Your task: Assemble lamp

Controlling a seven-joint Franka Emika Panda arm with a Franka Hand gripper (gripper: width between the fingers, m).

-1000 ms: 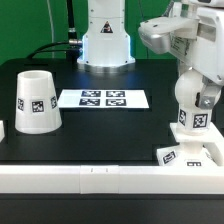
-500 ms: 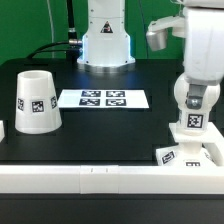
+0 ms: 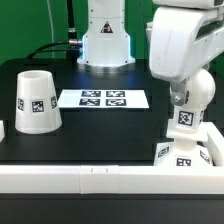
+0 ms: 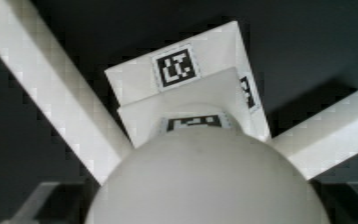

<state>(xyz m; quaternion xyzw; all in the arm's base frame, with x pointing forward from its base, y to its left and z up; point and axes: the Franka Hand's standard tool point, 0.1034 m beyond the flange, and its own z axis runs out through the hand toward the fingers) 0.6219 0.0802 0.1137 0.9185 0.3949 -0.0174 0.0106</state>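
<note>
The white bulb (image 3: 187,120) stands upright on the low square base (image 3: 185,156) at the exterior view's right, by the front white rail. In the wrist view its ball head (image 4: 202,175) fills the space between my dark fingers (image 4: 43,200), with the stem tag and the base (image 4: 179,68) beyond it. My gripper (image 4: 202,205) is shut on the bulb's ball head. In the exterior view the arm (image 3: 180,45) hides only the top of the ball head. The cone-shaped shade (image 3: 35,100) stands alone at the exterior view's left.
The marker board (image 3: 103,98) lies flat at the middle back. The arm's white pedestal (image 3: 105,40) stands behind it. A white rail (image 3: 90,176) runs along the table's front edge.
The arm's wrist has turned in place over the bulb. The bulb stays on the base. The shade has not moved.
</note>
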